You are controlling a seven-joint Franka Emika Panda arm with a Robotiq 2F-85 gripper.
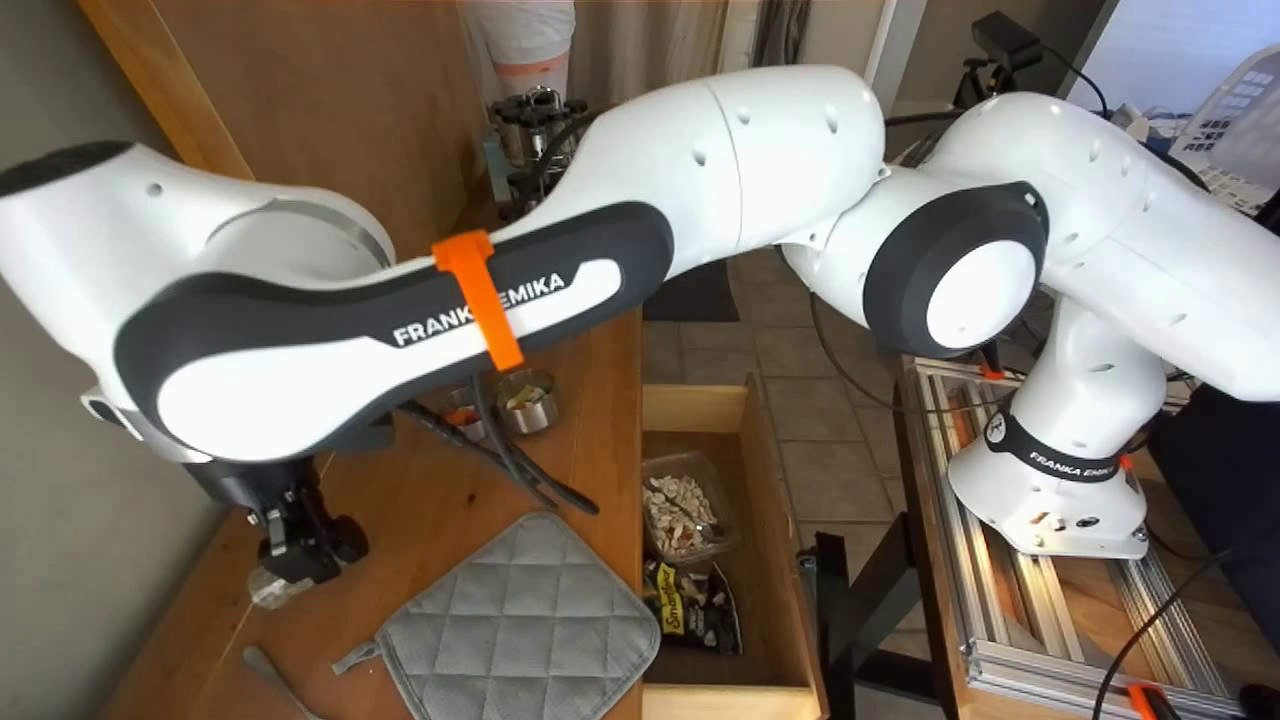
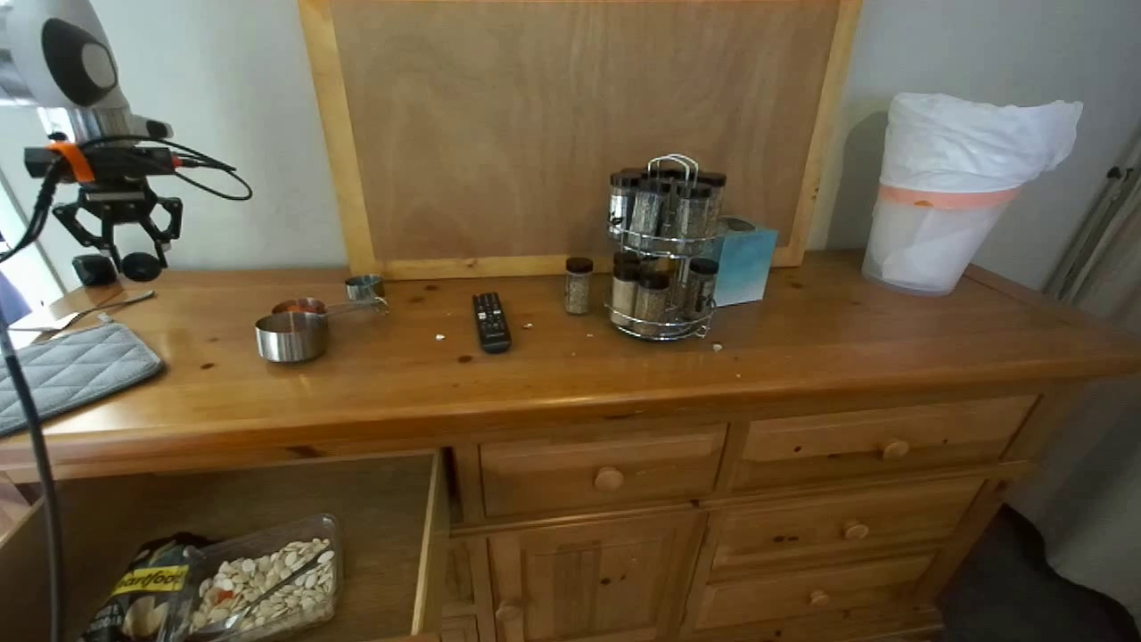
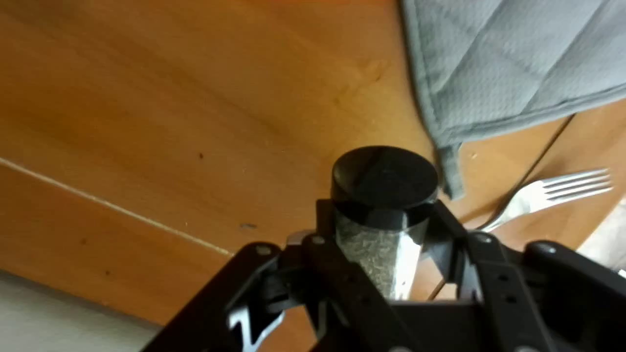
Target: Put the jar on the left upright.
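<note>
- Clear glass under a black lid: that is your jar, tilted rather than upright, near the loop corner of the grey quilted pad.
- Your tool is pinching the jar from both sides, out at that same corner of the pad; whether the jar touches the desk, you cannot tell.
- Near the pad's loop, you have a metal fork lying on the desk.
- To the right of the pad, in an exterior view, you find metal measuring cups, then a black remote.
- Farther from the pad along that same side stand a loose dark-lidded spice bottle, a wire spice rack, a blue box and, farthest, a bin with a white liner.
- Lower than the pad, your open drawer holds a clear tub of pale pieces and a black snack bag.
</note>
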